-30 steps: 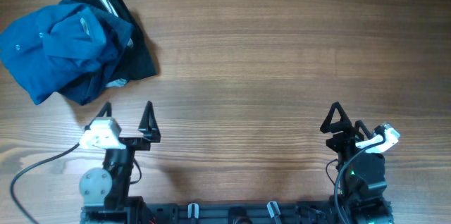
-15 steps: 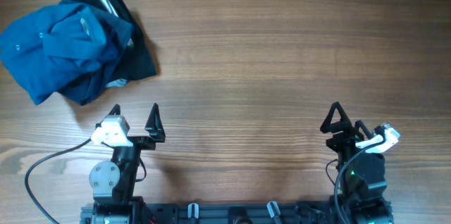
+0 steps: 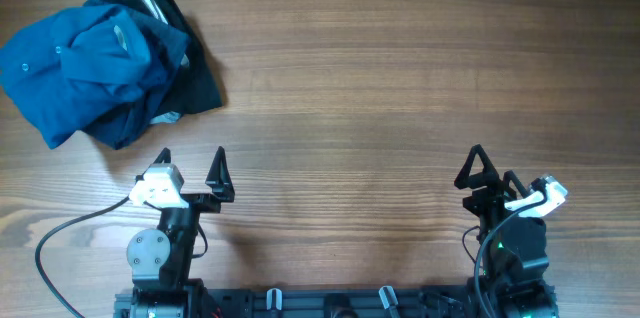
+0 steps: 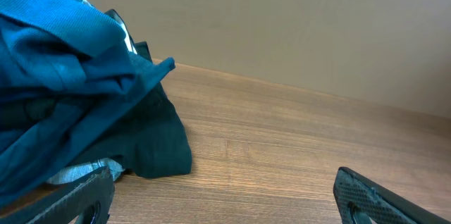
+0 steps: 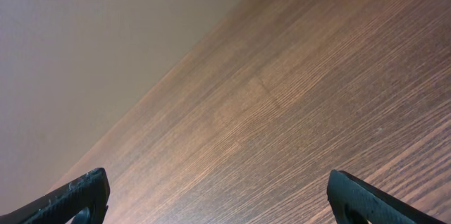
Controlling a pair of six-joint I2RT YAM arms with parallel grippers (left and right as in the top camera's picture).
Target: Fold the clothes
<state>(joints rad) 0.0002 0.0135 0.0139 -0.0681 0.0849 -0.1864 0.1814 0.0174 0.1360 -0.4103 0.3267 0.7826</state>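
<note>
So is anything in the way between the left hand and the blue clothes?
No, nothing visible is in the way. The left hand is open and points toward the pile of blue clothes, with only bare wooden table between them. The pile lies just ahead and a little to its left.

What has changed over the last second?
The left tool shifted slightly to the right in the overhead view, open and empty, then stopped. Nothing was grasped or released. The right tool and the crumpled blue clothes stayed put.
</note>
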